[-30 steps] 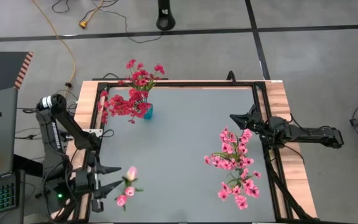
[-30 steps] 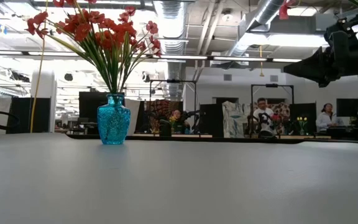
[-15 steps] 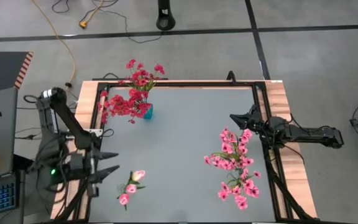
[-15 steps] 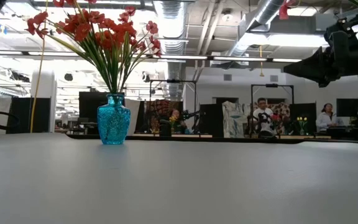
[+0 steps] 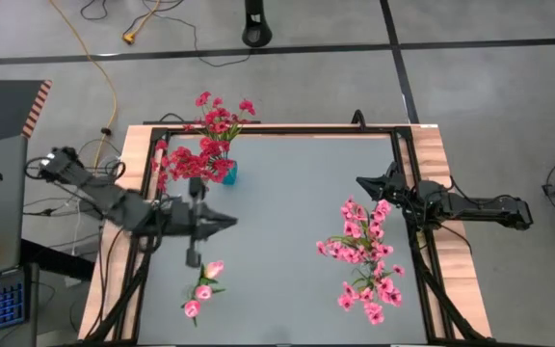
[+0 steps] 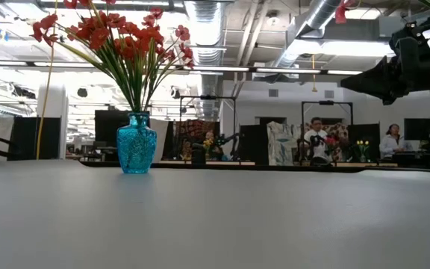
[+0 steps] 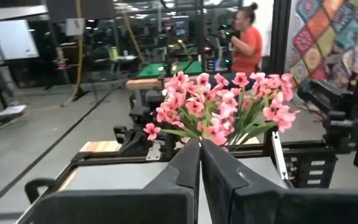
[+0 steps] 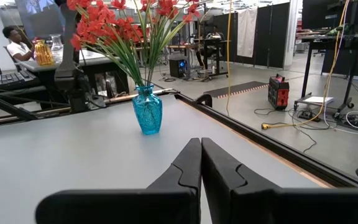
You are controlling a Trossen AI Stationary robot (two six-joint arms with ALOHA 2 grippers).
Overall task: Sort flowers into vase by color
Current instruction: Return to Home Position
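Deep red flowers (image 5: 205, 145) stand in a blue glass vase (image 5: 229, 174) at the table's far left, also visible in the low view (image 6: 136, 142) and the right wrist view (image 8: 148, 111). A bunch of lighter pink flowers (image 5: 364, 255) stands at the right (image 7: 222, 109); what holds its stems is hidden. A short sprig with pale pink buds (image 5: 200, 286) stands in a clear glass vase near the front left. My left gripper (image 5: 229, 221) hovers shut between the vase and the sprig, touching nothing (image 7: 199, 142). My right gripper (image 5: 359, 181) waits shut at the far right (image 8: 201, 140).
A black frame (image 5: 277, 130) and wooden strips border the grey table top. The middle of the table (image 5: 277, 231) is bare. People stand in the room beyond the table (image 6: 316, 138), and cables lie on the floor behind it (image 5: 114, 87).
My left gripper has drawn back from the pale pink sprig at the front left. It has then swung toward the far edge and the table's middle, and its fingers have shut with nothing between them. The sprig stands in a clear glass vase, its upper bud shifted slightly right.
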